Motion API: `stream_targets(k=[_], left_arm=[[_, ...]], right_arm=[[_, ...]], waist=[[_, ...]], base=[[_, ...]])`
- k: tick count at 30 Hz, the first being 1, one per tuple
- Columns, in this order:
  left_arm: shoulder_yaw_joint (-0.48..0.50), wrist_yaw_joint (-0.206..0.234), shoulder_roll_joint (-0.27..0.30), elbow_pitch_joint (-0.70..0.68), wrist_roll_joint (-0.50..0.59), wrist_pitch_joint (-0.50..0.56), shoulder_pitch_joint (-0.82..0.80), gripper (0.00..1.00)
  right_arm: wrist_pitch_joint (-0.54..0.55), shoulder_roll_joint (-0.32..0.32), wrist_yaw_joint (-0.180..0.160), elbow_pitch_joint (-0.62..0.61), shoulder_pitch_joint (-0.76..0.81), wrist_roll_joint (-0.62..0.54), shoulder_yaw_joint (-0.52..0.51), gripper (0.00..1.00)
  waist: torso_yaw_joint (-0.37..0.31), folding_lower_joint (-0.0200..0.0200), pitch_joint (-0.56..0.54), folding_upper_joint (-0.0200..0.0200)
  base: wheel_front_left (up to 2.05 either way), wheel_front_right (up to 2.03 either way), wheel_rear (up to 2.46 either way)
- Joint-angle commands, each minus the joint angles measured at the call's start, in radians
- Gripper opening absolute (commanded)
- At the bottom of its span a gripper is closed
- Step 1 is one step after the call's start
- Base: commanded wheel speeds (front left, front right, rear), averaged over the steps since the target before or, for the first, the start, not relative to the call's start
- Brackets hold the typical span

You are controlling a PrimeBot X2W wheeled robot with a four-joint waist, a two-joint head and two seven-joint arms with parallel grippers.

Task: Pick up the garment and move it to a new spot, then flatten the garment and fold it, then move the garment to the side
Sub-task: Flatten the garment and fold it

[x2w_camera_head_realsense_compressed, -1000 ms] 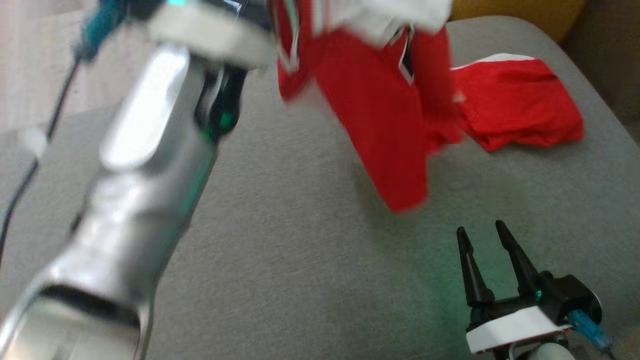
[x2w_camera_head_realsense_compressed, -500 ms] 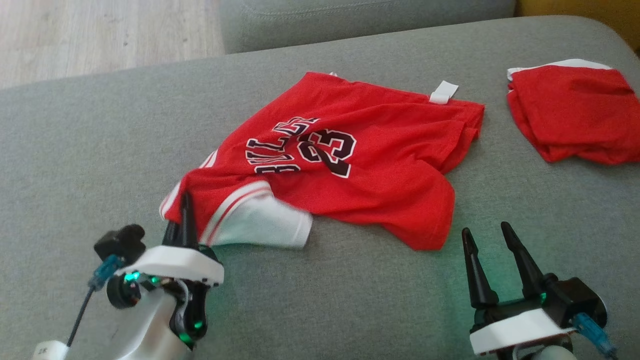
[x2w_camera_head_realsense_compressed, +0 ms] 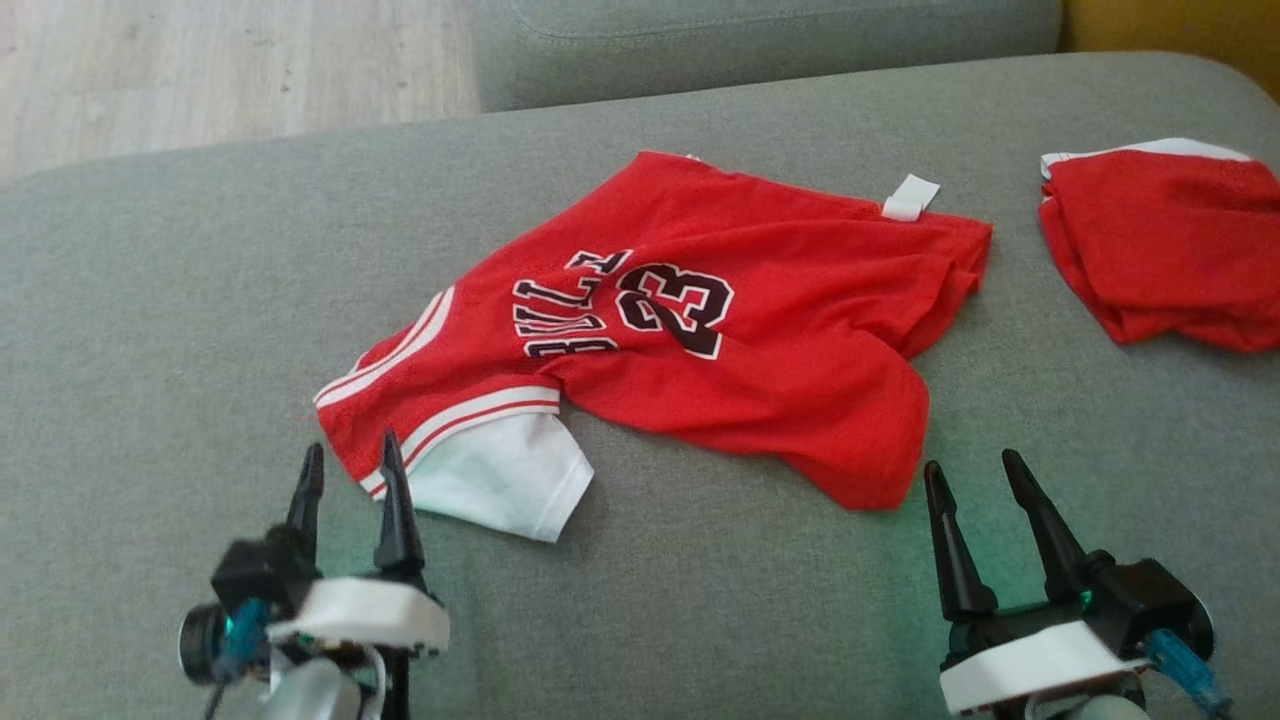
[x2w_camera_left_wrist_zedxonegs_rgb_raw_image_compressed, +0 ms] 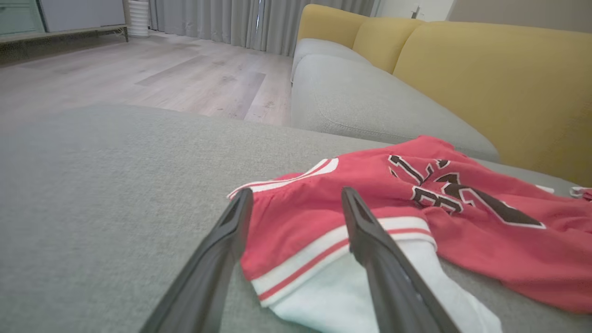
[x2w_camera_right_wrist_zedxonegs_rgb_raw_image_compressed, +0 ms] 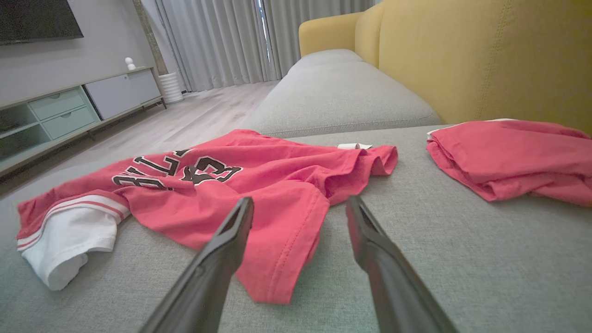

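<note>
Left gripper [x2w_camera_head_realsense_compressed: 350, 455] is releasing the red jersey [x2w_camera_head_realsense_compressed: 720, 340] onto the grey sofa cushion [x2w_camera_head_realsense_compressed: 200, 300].

Nearest, the left gripper's fingers, clamped on the jersey's near-left corner half a second ago, are now standing wide apart and holding nothing, their tips just at that striped hem. The right gripper [x2w_camera_head_realsense_compressed: 972, 468] is waiting near right, equally wide and empty, just short of the jersey's near-right corner. Beyond them the jersey, hanging in the air a second ago, is now lying across the middle of the cushion, number side up but creased, a white panel [x2w_camera_head_realsense_compressed: 500, 475] turning out at the near left. A second red garment [x2w_camera_head_realsense_compressed: 1170, 250] is sitting folded far right. The move looks done; flattening is coming next.
</note>
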Motion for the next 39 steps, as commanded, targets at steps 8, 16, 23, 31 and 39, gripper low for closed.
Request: stream_targets(k=[8,16,23,31,39], left_arm=[[-0.037,0.004,-0.003,-0.183,0.228,-0.01,0.1,1.0],[-0.205,-0.078,-0.003,-0.125,0.394,-0.01,0.056,1.0],[-0.234,-0.122,-0.021,0.08,0.38,0.037,-0.018,1.0],[-0.227,-0.139,-0.038,0.258,0.346,0.041,-0.111,1.0],[-0.231,-0.146,-0.049,0.385,0.327,0.011,-0.171,0.0]], right_arm=[[-0.014,-0.012,0.007,-0.028,-0.002,-0.007,0.022,1.0],[-0.014,-0.019,0.007,-0.026,-0.009,-0.006,0.032,1.0],[-0.014,-0.028,0.007,-0.026,-0.026,-0.004,0.045,1.0],[-0.014,-0.038,0.007,-0.029,-0.026,-0.002,0.045,1.0],[-0.014,-0.056,0.007,-0.031,-0.025,-0.001,0.043,1.0]], waist=[[0.031,0.0,-0.014,0.0],[0.048,0.0,0.002,0.0],[0.03,0.0,0.019,0.0],[0.016,0.0,0.044,0.0],[0.021,0.0,0.042,0.0]], base=[[0.0,0.0,0.0],[0.0,0.0,0.0],[0.0,0.0,0.0],[0.0,0.0,0.0],[0.0,0.0,0.0]])
